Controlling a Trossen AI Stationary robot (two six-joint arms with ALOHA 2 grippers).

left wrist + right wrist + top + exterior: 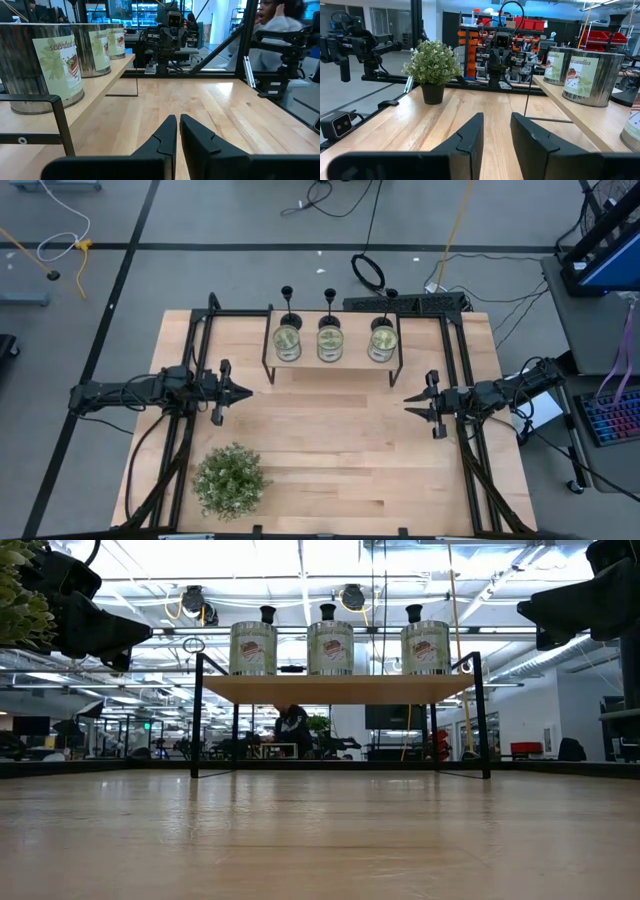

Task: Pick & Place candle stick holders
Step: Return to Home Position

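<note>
Where the left gripper point(247, 392) hangs at 9 o'clock over the table point(330, 450), its fingers are all but closed and hold nothing. Right gripper point(408, 400), 3 o'clock: fingers slightly parted, empty. Three candle stick holders point(330, 294) stand at 12 o'clock on the shelf, behind the tins. In the low view, tins point(330, 648) hide their stems and bases.

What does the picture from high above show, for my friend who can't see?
On a wooden table, three candle tins sit on a shelf, three black candle stick holders behind them. The left gripper and right gripper hover empty at the sides; a potted plant stands near the left arm.
</note>
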